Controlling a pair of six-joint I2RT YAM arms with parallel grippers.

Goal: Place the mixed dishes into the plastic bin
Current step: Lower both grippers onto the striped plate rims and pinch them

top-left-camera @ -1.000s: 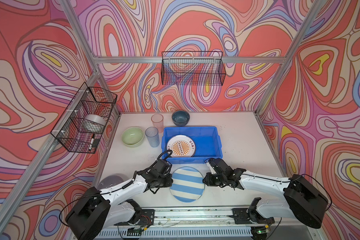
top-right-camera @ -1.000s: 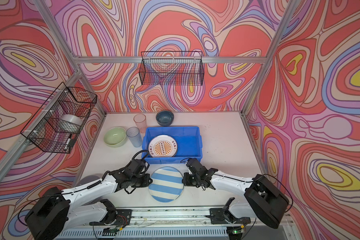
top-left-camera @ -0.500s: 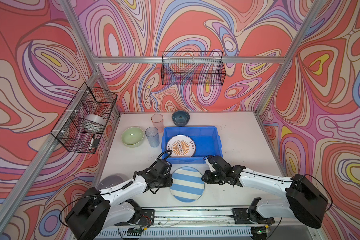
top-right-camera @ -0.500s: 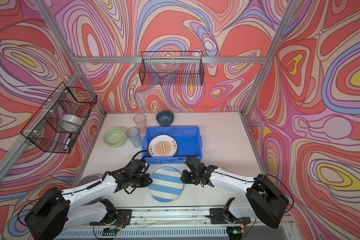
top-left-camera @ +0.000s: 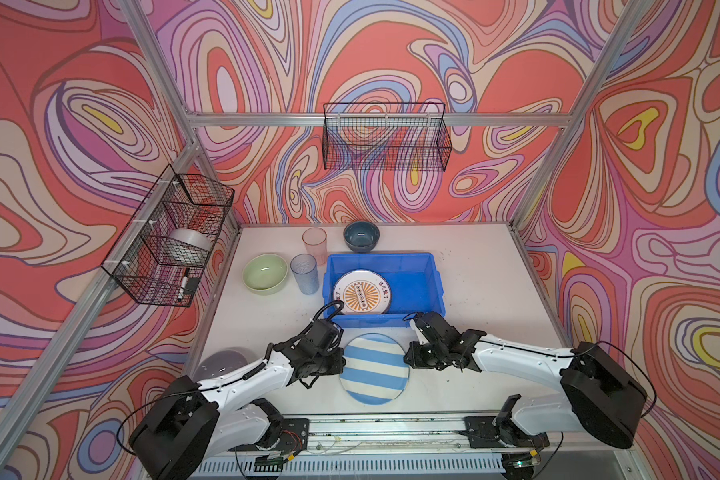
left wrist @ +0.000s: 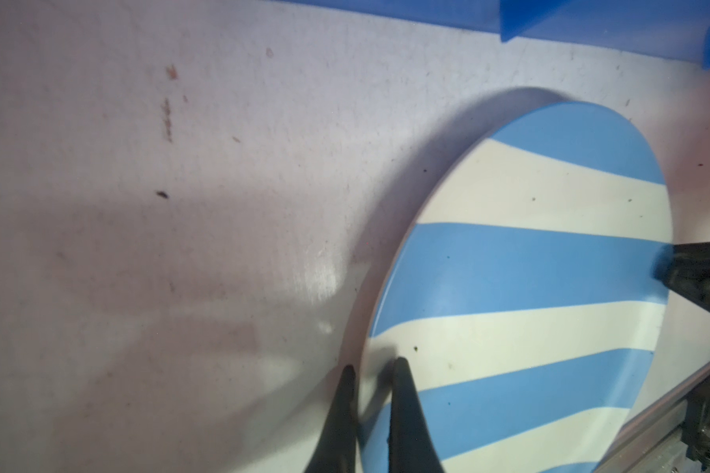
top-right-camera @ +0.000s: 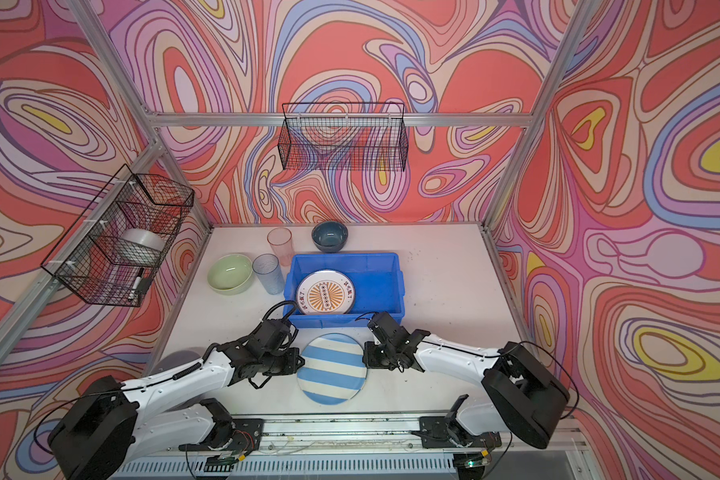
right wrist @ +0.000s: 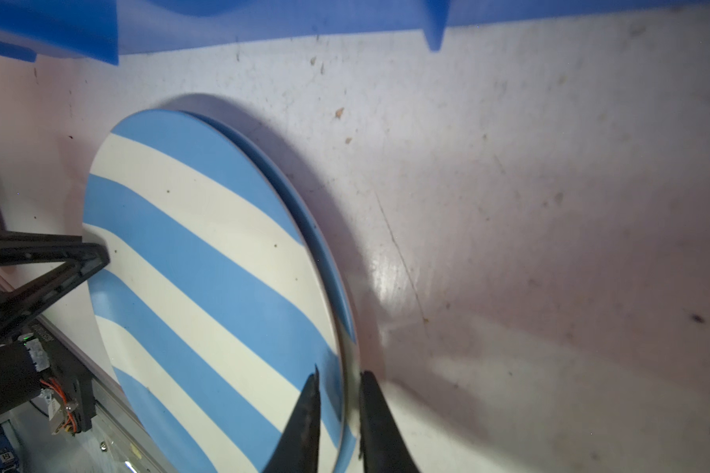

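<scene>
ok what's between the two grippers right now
The striped plate, in both top views. Each wrist view shows fingers astride its rim: left gripper on one side, right gripper on the opposite side.

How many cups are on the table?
2. A pinkish tumbler stands near the back, left of the dark bowl; a bluish tumbler stands just in front of it, between the green bowl and the blue bin. None seems hidden.

Striped plate [top-left-camera: 375,368] — near blue bin [top-left-camera: 416,286]
</scene>
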